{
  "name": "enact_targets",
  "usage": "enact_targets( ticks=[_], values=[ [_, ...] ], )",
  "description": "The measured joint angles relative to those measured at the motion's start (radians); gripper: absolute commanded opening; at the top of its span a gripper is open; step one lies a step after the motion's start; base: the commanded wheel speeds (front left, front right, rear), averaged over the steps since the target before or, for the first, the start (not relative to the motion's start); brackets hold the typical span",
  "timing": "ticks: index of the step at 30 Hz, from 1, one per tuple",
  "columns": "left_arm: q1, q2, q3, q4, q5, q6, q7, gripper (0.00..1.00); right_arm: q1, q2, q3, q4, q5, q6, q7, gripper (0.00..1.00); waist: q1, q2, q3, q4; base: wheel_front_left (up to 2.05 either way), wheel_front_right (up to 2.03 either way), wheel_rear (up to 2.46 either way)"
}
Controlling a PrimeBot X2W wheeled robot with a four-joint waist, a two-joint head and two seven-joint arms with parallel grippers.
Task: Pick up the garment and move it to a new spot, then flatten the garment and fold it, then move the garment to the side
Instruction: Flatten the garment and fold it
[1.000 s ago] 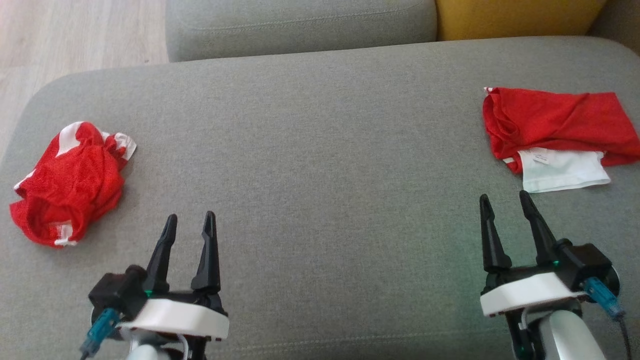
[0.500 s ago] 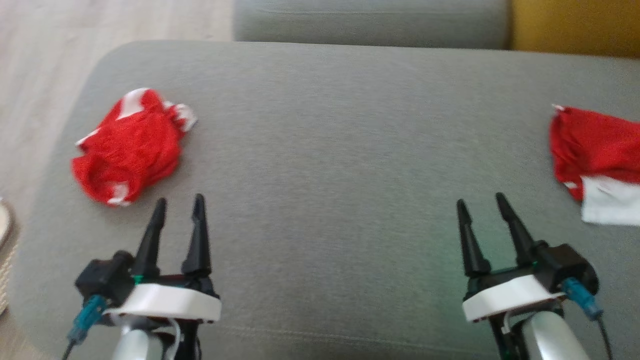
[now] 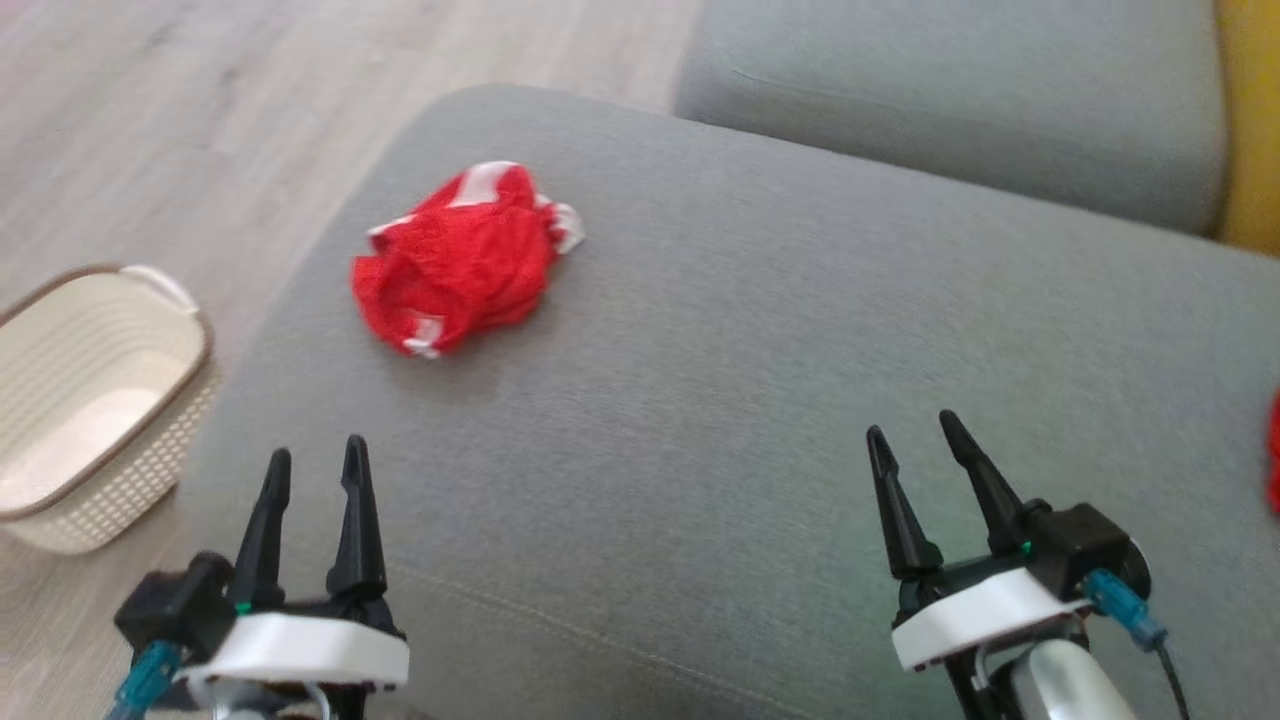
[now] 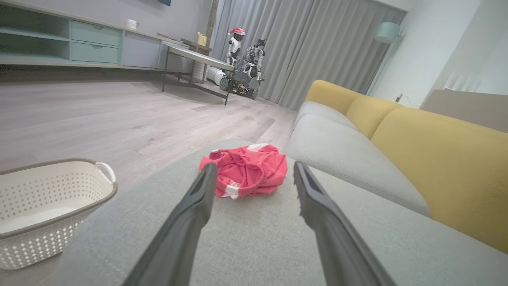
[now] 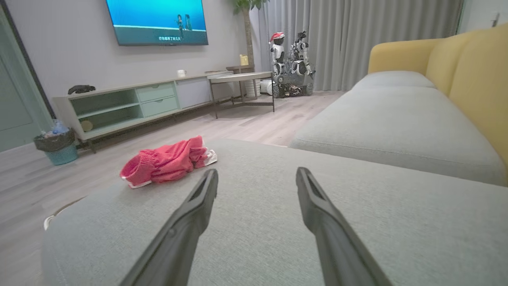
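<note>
The garment point(image 3: 462, 262) lies straight ahead of my left claw point(image 3: 317, 448), nearer than my right claw point(image 3: 911, 424); both are wide open, empty.

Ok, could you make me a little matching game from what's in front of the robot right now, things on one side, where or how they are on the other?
Things:
1. red garment
2. white basket
3. left end effector
4. sofa backrest

Descriptions:
A. yellow
B. standing on the floor beside the grey cushion
C. open, holding nothing
D. crumpled on the grey cushion

Pairs: 1-D, 2-B, 3-C, 4-A
</note>
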Motion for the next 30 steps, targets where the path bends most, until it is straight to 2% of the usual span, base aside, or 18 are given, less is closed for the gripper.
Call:
enact_targets(
  ticks=[6, 14, 22, 25, 30],
  values=[
    [0.038, 0.001, 0.011, -0.007, 0.001, 0.006, 0.000, 1.00, 0.026, 0.001, 0.008, 0.000, 0.006, 0.000, 0.000, 1.00, 0.0000, 0.0000, -0.024, 0.062, 0.00, 0.00, 0.00],
    [0.031, 0.001, 0.044, -0.015, -0.013, 0.007, 0.000, 1.00, 0.026, 0.001, 0.013, -0.001, 0.013, 0.000, 0.000, 1.00, 0.0000, 0.0000, -0.008, 0.066, 0.00, 0.00, 0.00],
    [-0.089, 0.000, 0.114, 0.023, 0.010, -0.053, 0.000, 1.00, 0.026, 0.001, -0.043, -0.041, -0.049, 0.000, 0.001, 1.00, 0.0000, 0.0000, 0.067, 0.038, 0.00, 0.00, 0.00],
    [-0.183, -0.002, 0.116, 0.099, 0.041, -0.078, 0.000, 1.00, 0.000, 0.001, -0.078, -0.079, -0.084, 0.000, 0.017, 1.00, 0.0000, 0.0000, 0.118, 0.023, 0.00, 0.00, 0.00],
    [-0.363, 0.007, 0.122, 0.305, 0.065, -0.098, 0.000, 1.00, -0.060, -0.006, -0.133, -0.172, -0.132, 0.000, 0.061, 1.00, 0.0002, 0.0000, 0.211, -0.002, 0.00, 0.00, 0.00]
  ],
)
